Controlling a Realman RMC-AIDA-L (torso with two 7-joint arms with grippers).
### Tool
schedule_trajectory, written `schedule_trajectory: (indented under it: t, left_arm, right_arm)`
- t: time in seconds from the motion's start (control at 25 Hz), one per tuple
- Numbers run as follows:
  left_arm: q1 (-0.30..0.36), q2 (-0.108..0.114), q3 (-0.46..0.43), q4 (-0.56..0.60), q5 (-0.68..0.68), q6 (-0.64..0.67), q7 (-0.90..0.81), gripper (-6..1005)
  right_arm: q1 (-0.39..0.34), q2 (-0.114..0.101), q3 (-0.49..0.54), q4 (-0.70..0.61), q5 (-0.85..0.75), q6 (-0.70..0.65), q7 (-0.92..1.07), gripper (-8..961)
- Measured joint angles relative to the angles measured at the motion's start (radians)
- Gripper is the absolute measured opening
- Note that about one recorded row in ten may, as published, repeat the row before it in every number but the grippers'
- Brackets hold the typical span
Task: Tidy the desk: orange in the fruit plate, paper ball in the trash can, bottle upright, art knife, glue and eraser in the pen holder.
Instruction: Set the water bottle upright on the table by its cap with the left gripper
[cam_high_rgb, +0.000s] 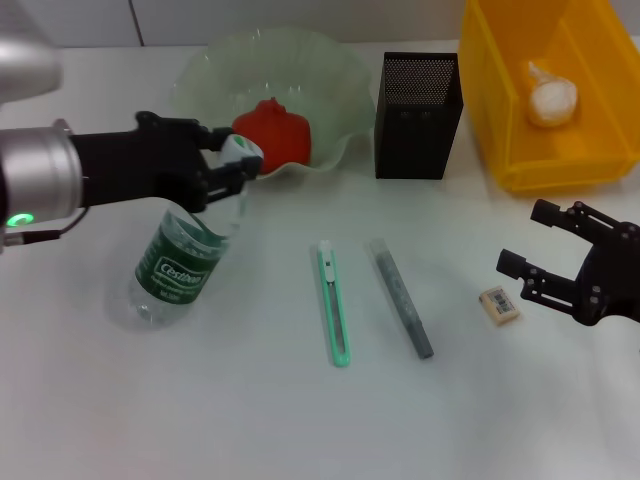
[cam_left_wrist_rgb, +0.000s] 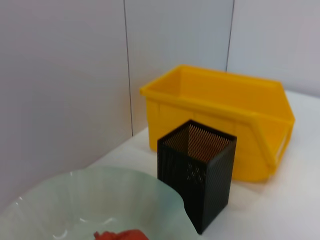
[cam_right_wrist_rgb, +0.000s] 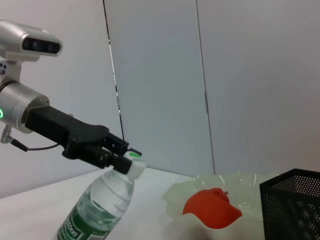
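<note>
The bottle (cam_high_rgb: 181, 257) carried a green label (cam_high_rgb: 183, 266) with white lettering that read roughly "Cestbon", seen in the head view. The eraser (cam_high_rgb: 499, 305) bore a small printed barcode-like mark, too small to read.

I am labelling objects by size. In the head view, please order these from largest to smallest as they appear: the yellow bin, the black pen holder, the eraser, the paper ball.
1. yellow bin, partly cut off by the frame edge
2. black pen holder
3. paper ball, lying in the bin
4. eraser

The eraser lies nearer the camera yet looks smallest.
</note>
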Motion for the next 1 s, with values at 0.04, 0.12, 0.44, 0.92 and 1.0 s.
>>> schedule_trajectory:
  t: [0.04, 0.12, 0.44, 0.92, 1.0]
  left_arm:
    - [0.000, 0.000, 0.000, 0.000, 0.000, 0.000, 0.000, 432]
    - [-0.003, 0.000, -0.084, -0.080, -0.102, 0.040, 0.114, 432]
    - [-0.006, 0.002, -0.165, -0.172, -0.223, 0.081, 0.244, 429]
    - [-0.007, 0.000, -0.201, -0.190, -0.256, 0.088, 0.275, 425]
    - [-0.008, 0.000, -0.204, -0.191, -0.258, 0.088, 0.277, 426]
  right_arm:
    - [0.002, 0.000, 0.000, 0.000, -0.001, 0.000, 0.003, 779]
    - [0.003, 0.000, 0.000, 0.000, -0.001, -0.001, 0.004, 779]
    - [0.010, 0.000, 0.000, 0.000, -0.003, -0.003, 0.010, 778]
    - [0.010, 0.000, 0.000, -0.005, -0.004, -0.003, 0.019, 777]
    - [0.010, 0.000, 0.000, -0.006, -0.004, -0.003, 0.019, 777]
